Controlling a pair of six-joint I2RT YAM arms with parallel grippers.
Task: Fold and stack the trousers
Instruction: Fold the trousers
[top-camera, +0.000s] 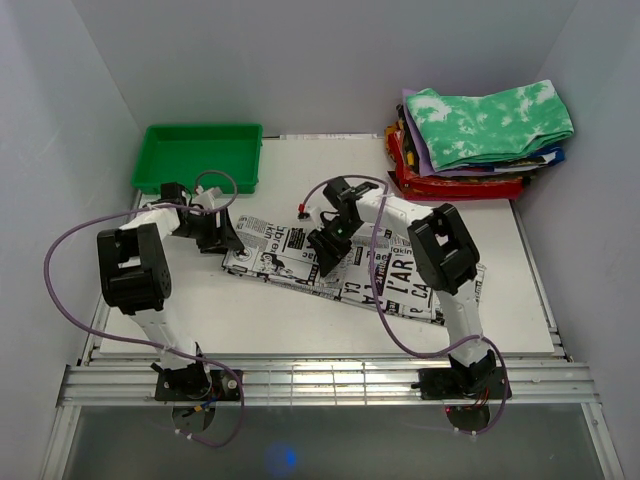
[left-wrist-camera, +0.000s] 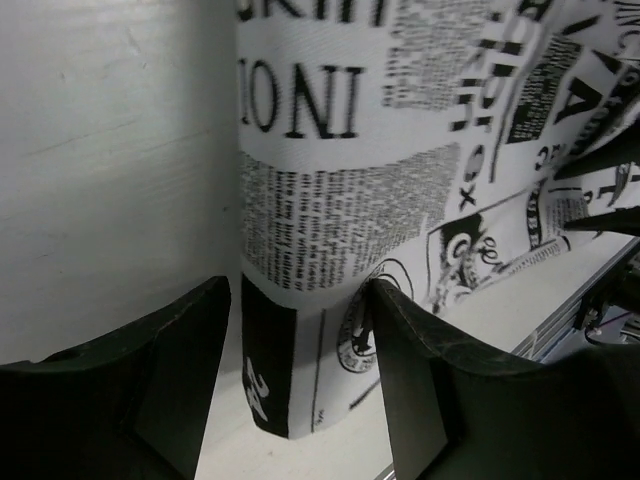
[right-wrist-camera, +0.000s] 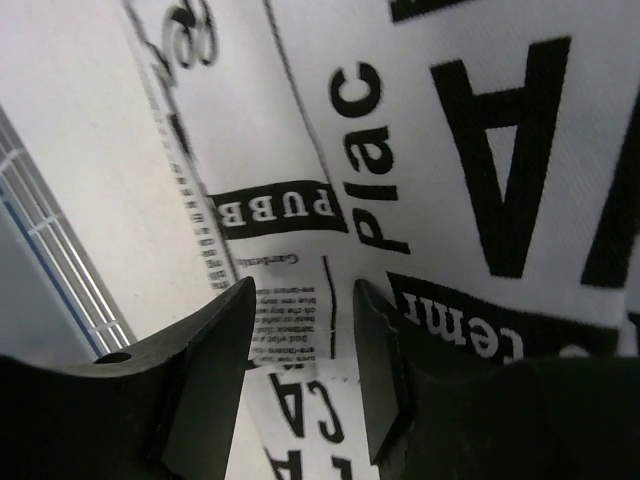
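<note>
Below, the left gripper (left-wrist-camera: 298, 395) held its jaws apart, straddling a hemmed corner of the trousers (top-camera: 270, 258), whose printed edge lay flat between the two dark fingers (left-wrist-camera: 170, 385) without being pinched. Likewise the right gripper (right-wrist-camera: 300, 375) was spread, its fingers (right-wrist-camera: 385, 370) set either side of a strip of headline-printed cloth near the garment's middle. The trousers lay as a long folded band running slantwise across the white table (top-camera: 300, 325), the left gripper at their left end. From above, the right arm (top-camera: 440, 250) and its purple cable (top-camera: 378, 290) crossed over the cloth and hid part of its right half. A green tray (top-camera: 200, 155) sat at the far left, just behind the trousers' left end; a stack of folded clothes (top-camera: 460, 175), topped by a green-and-white tie-dye garment (top-camera: 485, 122), occupied the far right corner.
</note>
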